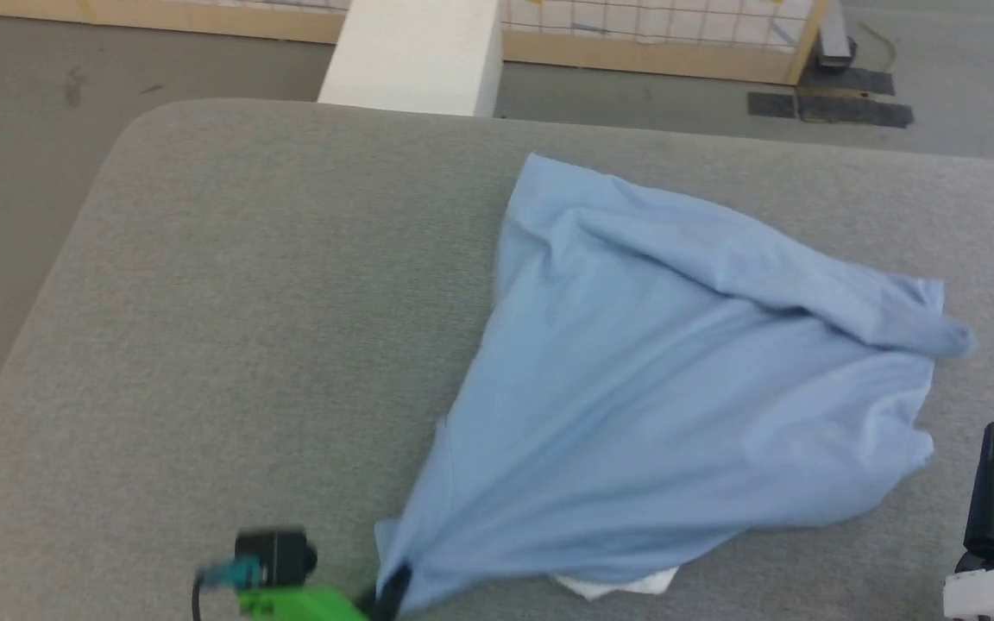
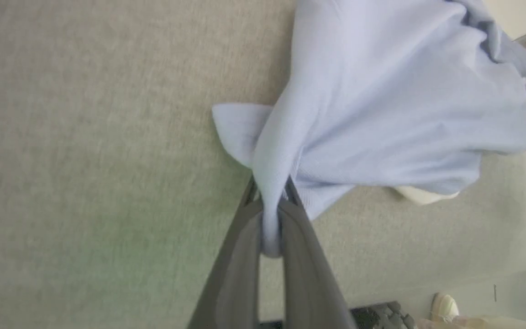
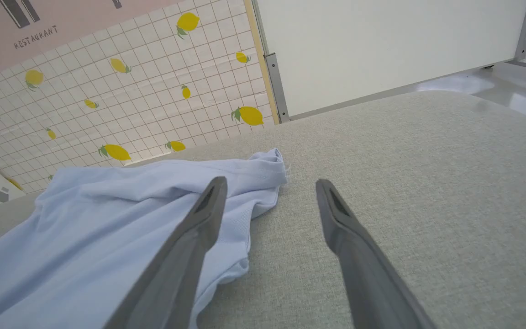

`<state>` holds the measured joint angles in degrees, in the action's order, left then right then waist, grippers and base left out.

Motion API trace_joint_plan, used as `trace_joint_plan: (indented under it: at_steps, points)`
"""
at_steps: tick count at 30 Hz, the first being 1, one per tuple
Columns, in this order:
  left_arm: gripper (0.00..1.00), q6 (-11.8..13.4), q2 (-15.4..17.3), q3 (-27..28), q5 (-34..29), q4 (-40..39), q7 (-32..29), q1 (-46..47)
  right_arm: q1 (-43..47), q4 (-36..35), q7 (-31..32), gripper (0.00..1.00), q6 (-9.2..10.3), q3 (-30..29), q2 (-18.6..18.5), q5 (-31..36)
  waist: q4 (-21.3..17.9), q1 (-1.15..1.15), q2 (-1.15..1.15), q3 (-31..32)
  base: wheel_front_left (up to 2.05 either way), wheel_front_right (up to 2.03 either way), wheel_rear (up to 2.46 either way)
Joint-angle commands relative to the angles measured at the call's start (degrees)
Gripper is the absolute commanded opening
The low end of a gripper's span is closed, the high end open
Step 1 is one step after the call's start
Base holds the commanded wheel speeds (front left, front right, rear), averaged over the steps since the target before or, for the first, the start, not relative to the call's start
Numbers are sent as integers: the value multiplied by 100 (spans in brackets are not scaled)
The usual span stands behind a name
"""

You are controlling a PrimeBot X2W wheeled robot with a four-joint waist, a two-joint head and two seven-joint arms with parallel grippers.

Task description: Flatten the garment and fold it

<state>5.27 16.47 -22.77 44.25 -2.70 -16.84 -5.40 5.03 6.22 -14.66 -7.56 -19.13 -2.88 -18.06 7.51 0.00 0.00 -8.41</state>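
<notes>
Here, in the head view, the light blue shirt (image 1: 661, 388) lies rumpled across the centre and right of the grey padded table (image 1: 247, 302); its lower-left corner is gathered to a point at the bottom edge where the left gripper (image 1: 392, 593) reaches in, and the right gripper (image 1: 992, 457) points almost level at the lower right, just beside the cloth. In the left wrist view the two fingers pinch a bunched fold of shirt at centre frame. In the right wrist view the fingers are spread wide and empty, well above the table beside the shirt's edge.
</notes>
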Motion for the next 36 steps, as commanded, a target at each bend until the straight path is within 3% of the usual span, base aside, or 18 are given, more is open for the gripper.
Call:
trace_joint_plan:
  at_steps: [1,4,5,6,17,21,23,28,32,36]
  points:
    - [0,110,44,44,16,-57,51,-269,59,-47,7,100,8,-13,1,6,139,0,0,16,0,0,0]
    - [0,204,-9,75,37,-83,227,-596,57,-66,60,100,8,-25,1,37,233,0,0,2,0,0,0]
    - [47,200,-31,68,6,-87,300,-604,54,-67,75,100,8,-14,1,41,252,0,0,3,0,0,0]
    - [100,179,-98,76,-9,-113,428,-572,49,-67,88,100,8,-2,1,41,275,0,0,12,0,0,0]
    - [100,-428,-617,569,276,-1095,1690,62,92,42,109,100,8,110,1,-17,256,0,0,254,0,0,0]
    - [100,-246,-566,969,-629,-1245,2783,283,98,67,93,100,8,137,1,-57,152,0,0,273,0,0,0]
    - [100,-139,-539,1009,-1222,-1153,3053,316,96,95,82,100,8,162,1,-81,76,0,0,264,0,0,0]
    - [100,-81,-770,934,-1985,-798,3176,164,114,146,61,100,8,206,1,-121,-34,0,0,237,0,0,0]
    - [100,-209,-1039,1012,-2175,-699,3181,57,83,19,193,100,8,271,1,25,-39,0,0,178,0,0,0]
    - [100,-369,-1193,1122,-2315,-672,3182,39,-149,-516,748,100,8,479,1,458,1,0,0,53,0,0,0]
